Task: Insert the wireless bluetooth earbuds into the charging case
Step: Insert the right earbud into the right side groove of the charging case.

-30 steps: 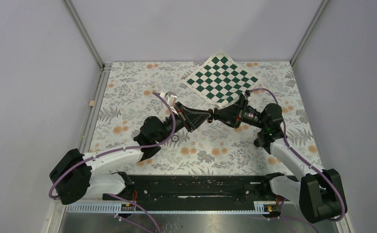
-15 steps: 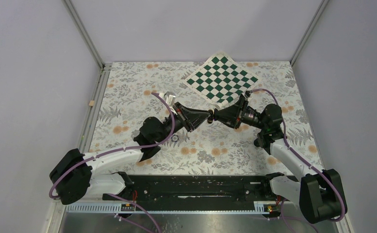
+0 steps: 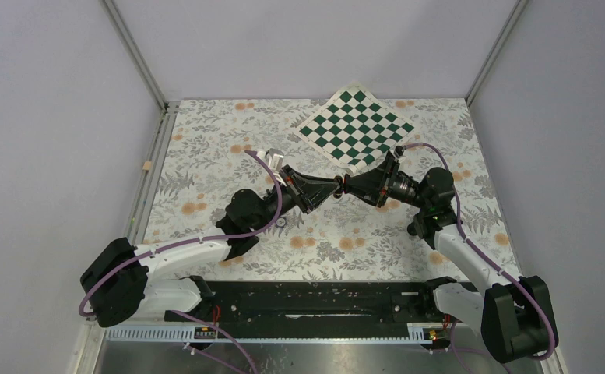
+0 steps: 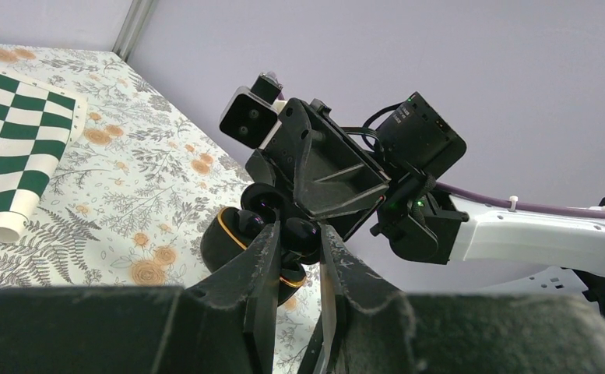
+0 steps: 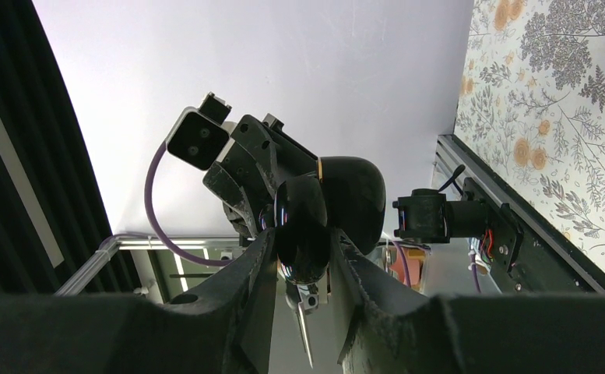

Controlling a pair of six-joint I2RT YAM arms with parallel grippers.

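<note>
Charging case (image 5: 303, 224), lid open, clamped in the right gripper (image 3: 349, 185) in the air above mid-table. Left gripper (image 3: 336, 187) pinched tight on an earbud (image 4: 302, 232) at the case's mouth. Floral table (image 3: 205, 156); checkered cloth (image 3: 355, 126) at the far edge; pale walls (image 3: 50, 117).

Two arms, same build. Left arm (image 3: 182, 261) and right arm (image 3: 470, 261): white link shells, chunky black joint housings, black wrists. Purple cable (image 4: 548, 209) runs along each, cinched with white zip ties (image 4: 513, 204). Left gripper (image 3: 338, 187) and right gripper (image 3: 346, 185): black, wedge-shaped, ribbed plastic, matte tapered fingers (image 4: 260, 265). Black-faced camera box (image 4: 247, 118) with two lenses on each wrist. Small green light (image 4: 417, 204) on right arm's black joint. Bases bolted to black rail (image 3: 314, 300).
</note>
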